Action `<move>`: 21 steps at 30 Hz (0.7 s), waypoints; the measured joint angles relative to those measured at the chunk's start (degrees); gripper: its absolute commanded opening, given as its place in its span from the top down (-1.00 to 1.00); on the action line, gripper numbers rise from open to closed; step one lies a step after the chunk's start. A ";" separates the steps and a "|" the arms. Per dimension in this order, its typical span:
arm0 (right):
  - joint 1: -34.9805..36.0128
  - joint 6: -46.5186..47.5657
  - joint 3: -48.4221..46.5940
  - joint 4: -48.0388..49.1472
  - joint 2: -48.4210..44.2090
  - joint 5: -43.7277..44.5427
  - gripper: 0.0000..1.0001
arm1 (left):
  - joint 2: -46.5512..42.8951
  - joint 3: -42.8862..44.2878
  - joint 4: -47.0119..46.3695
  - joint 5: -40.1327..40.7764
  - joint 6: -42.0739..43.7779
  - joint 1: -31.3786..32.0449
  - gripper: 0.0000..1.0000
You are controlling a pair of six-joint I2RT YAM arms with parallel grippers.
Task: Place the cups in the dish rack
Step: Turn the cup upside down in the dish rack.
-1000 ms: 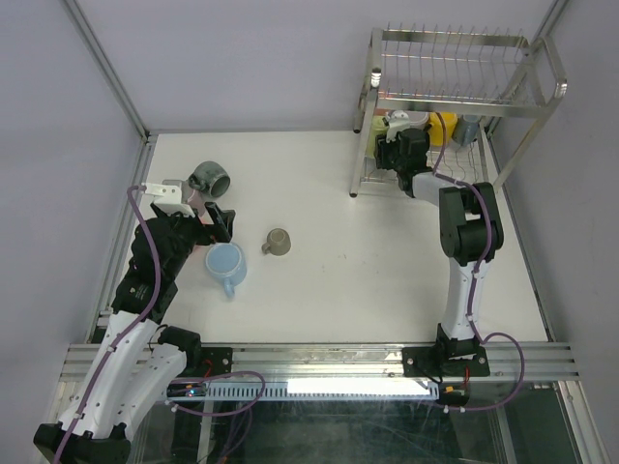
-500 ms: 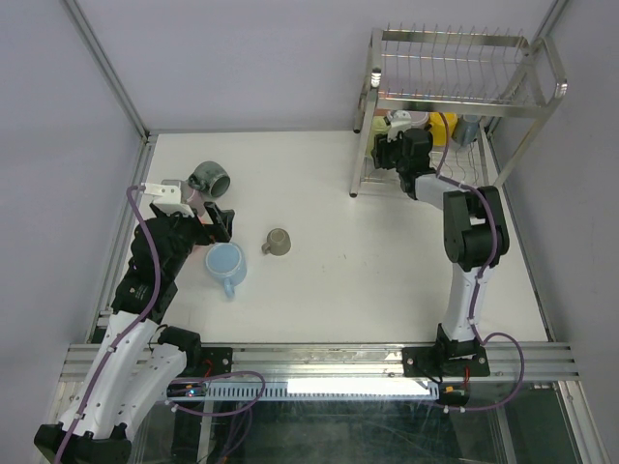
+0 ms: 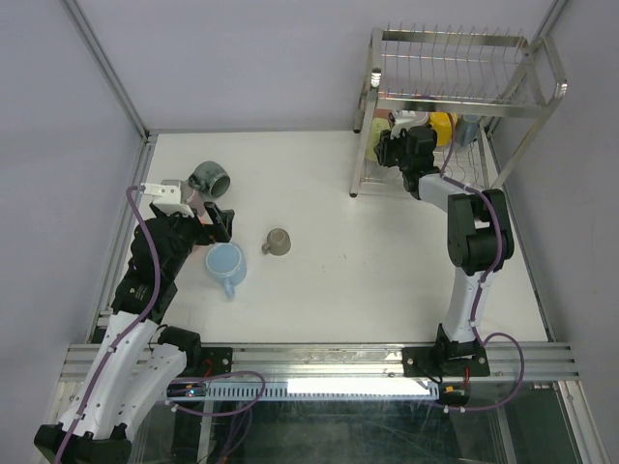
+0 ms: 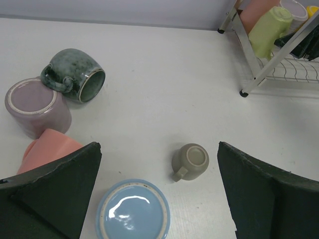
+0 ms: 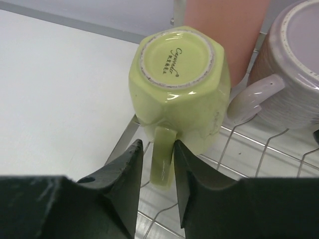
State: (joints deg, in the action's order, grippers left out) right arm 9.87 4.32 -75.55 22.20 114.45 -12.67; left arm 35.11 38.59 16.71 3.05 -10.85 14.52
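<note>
Tabletop (image 3: 387, 275) separates taupe cup (image 3: 278, 242) widely from dish rack (image 3: 464, 104).

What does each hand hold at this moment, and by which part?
The right hand holds nothing yet; it is closing around the yellow-green mug's handle. The left hand is open and holds nothing.

The left arm (image 3: 145, 290) leans up from its near-left base, elbow bent, wrist over the left part of the surface (image 3: 387, 271). The left claw (image 4: 158, 149) hangs spread wide and empty. The right arm (image 3: 471, 242) stretches far from its near-right base, forearm angled left. The right claw (image 5: 157, 144) has its jaws drawn narrow on either side of the pale yellow-green cup (image 5: 174, 74) handle; they do not pinch it yet.
</note>
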 measured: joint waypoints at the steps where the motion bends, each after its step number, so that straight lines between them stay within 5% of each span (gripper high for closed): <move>1: -0.02 -0.33 -0.04 -0.26 0.00 -0.35 0.37 | 0.00 0.00 0.00 0.00 0.00 0.00 -0.98; 21: -0.02 -4.83 -1.97 -3.67 0.04 -7.65 0.07 | 0.02 0.00 0.00 0.00 0.00 0.00 -0.98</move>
State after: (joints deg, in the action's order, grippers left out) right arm 9.85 -0.51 -77.52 18.52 114.50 -20.32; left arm 35.14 38.59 16.71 3.05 -10.85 14.52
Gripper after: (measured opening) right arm 0.458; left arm 0.990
